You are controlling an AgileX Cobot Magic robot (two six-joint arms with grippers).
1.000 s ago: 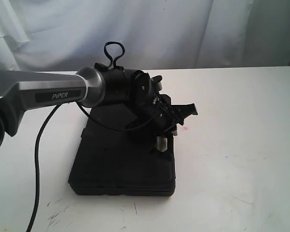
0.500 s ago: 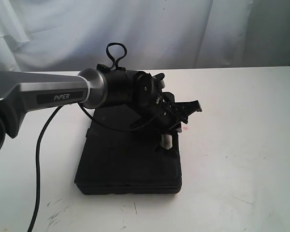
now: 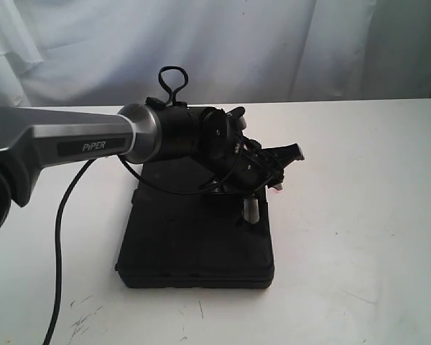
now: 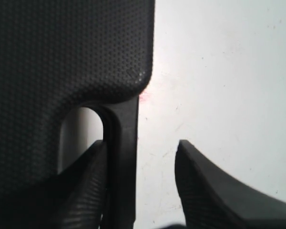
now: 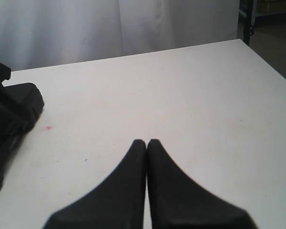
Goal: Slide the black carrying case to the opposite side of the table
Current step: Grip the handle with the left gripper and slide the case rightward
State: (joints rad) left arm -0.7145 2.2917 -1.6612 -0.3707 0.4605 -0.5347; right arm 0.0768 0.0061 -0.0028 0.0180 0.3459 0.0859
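Observation:
The black carrying case lies flat on the white table, left of its middle. My left gripper is down at the middle of the case's right side, open. In the left wrist view the left gripper straddles the case's handle bar: one finger sits in the handle opening against the bar, the other stands apart on bare table. A small pink spot shows beside the textured case. My right gripper hovers shut and empty over the table, with the case off to one side.
A white curtain hangs behind the table. The left arm's black cable trails over the table on the left. Dark scuff marks lie near the front edge. The table's far corner shows in the right wrist view.
The case has slid a little to the right, and my left gripper has moved right with it at the handle. The pink spot is now nearly under the gripper.

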